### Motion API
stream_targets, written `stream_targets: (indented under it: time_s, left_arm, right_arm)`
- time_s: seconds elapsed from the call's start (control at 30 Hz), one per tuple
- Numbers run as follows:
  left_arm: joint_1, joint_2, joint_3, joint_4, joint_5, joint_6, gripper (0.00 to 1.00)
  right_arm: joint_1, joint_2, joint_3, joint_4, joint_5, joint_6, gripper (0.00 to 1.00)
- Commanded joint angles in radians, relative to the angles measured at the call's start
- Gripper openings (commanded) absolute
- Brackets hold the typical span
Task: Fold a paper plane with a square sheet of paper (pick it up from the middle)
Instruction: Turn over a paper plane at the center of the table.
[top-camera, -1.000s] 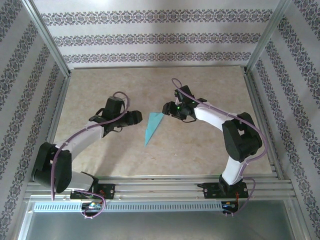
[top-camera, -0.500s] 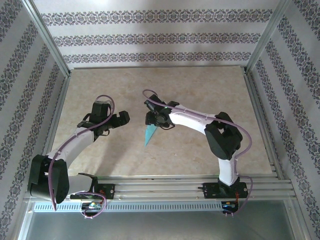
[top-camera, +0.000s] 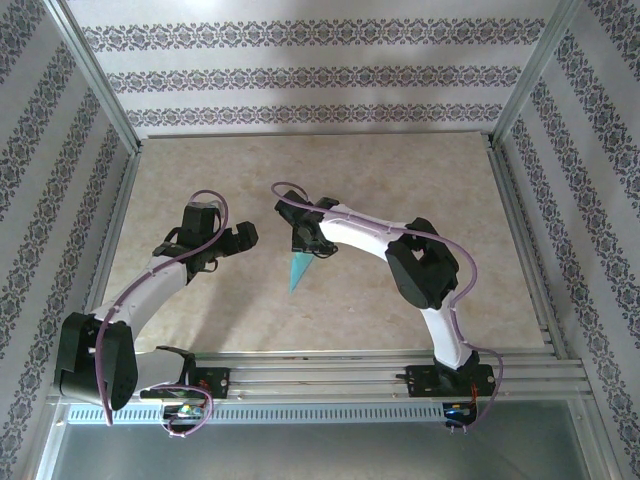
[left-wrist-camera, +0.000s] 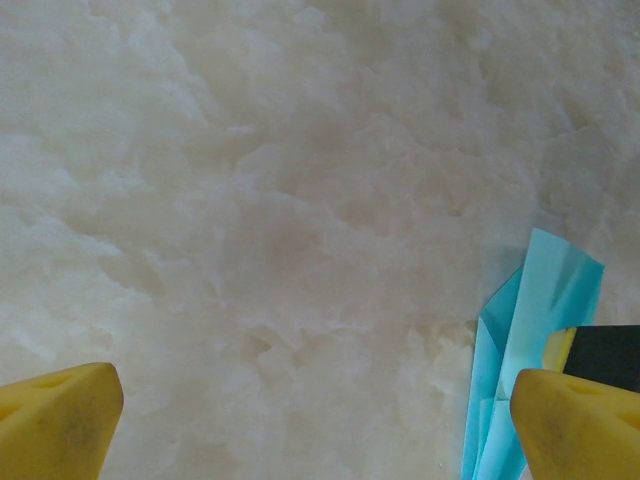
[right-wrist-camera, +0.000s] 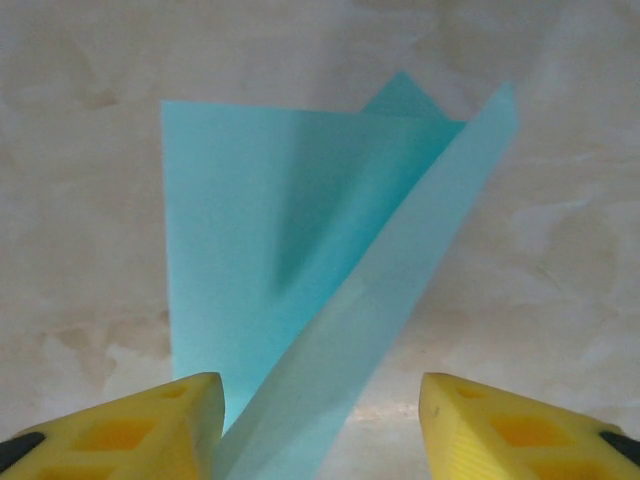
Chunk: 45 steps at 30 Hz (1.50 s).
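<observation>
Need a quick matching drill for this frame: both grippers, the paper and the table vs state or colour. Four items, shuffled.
Things:
1. left gripper
2. right gripper
3. paper plane
4. table

Descriptions:
A. turquoise, sharp tip pointing toward the arm bases
B. beige, marbled surface
C. fingers wide apart over bare surface, beside the plane
D. fingers either side of a raised flap at the plane's wide end

Pairs: 1-C, 2-D, 3-A, 4-B
</observation>
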Motion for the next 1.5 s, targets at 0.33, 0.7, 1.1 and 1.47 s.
stream_targets:
  time_s: [0.33, 0.7, 1.1, 1.47]
  left_arm:
    - [0.015, 0.021, -0.006, -0.014, -0.003, 0.019, 1.00]
    - [0.016, -0.007, -0.005, -0.005, 0.008, -0.011, 1.00]
    - [0.007, 0.097, 0.030, 0.075, 0.295, -0.170, 0.89]
    - [-0.111, 0.200, 0.054, 0.175, 0.339, -0.245, 0.81]
  right_arm:
    - [-0.007, -0.032, -0.048, -0.021, -0.010, 0.065, 0.29]
    - [-0.045, -0.180, -0.178, 0.214, -0.110, -0.002, 0.00]
    - [-0.148, -0.182, -0.527, 0.957, -0.619, 0.115, 0.00]
    - [-0.197, -0.330, -0.719, 0.887, -0.538, 0.054, 0.00]
